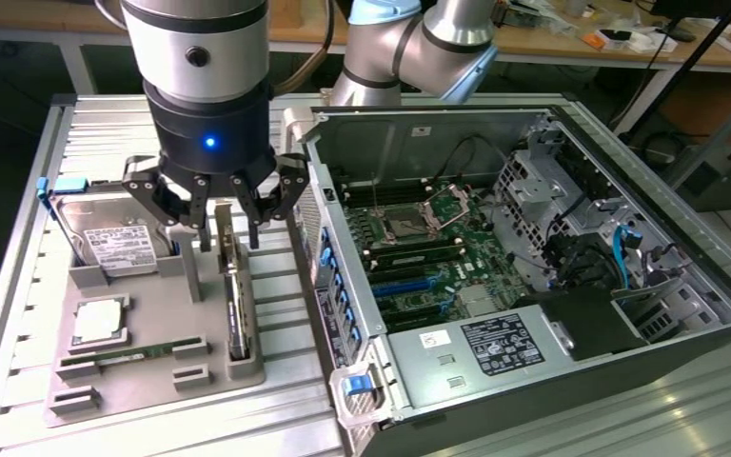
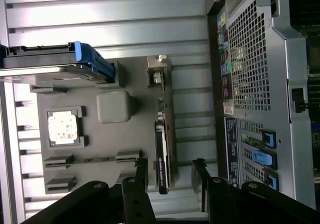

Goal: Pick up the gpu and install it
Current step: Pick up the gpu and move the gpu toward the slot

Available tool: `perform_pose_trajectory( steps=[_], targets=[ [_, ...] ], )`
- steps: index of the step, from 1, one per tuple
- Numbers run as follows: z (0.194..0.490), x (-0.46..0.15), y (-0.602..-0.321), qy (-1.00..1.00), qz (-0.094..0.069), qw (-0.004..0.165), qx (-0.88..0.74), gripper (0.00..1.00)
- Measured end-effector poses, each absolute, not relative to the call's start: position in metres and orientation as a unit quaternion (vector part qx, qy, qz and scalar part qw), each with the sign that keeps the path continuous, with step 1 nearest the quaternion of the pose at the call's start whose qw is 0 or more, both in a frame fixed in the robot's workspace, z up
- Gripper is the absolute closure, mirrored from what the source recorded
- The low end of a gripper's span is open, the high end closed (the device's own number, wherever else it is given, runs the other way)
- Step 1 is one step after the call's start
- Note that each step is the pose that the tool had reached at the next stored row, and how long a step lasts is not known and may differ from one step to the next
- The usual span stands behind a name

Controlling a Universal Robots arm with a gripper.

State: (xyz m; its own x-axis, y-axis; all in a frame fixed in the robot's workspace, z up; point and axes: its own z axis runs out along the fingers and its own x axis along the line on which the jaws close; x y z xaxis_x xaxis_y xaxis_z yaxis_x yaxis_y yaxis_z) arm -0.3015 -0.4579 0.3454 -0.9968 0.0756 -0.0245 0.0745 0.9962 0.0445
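Observation:
The gpu is a dark card with a metal bracket, standing on edge in a slot of the grey holder tray. My gripper hangs open over its far end, with dark fingers on both sides of the card's top edge. In the wrist view the gpu runs between the two fingertips, with a gap on each side. Nothing is held. Next to the tray, on the exterior view's right, the open computer case shows its motherboard with blue slots.
The tray also carries a silver hard drive in a blue carrier, a processor and a green memory stick. The case's rear wall rises close beside the gpu. Everything rests on a ribbed metal table.

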Motion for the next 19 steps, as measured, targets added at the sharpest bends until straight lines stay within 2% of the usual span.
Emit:
perform_pose_trajectory(
  steps=[19],
  targets=[
    [0.3384, -0.3016, -0.4578, 0.999, 0.022, 0.013, 0.038, 0.52]
  ],
)
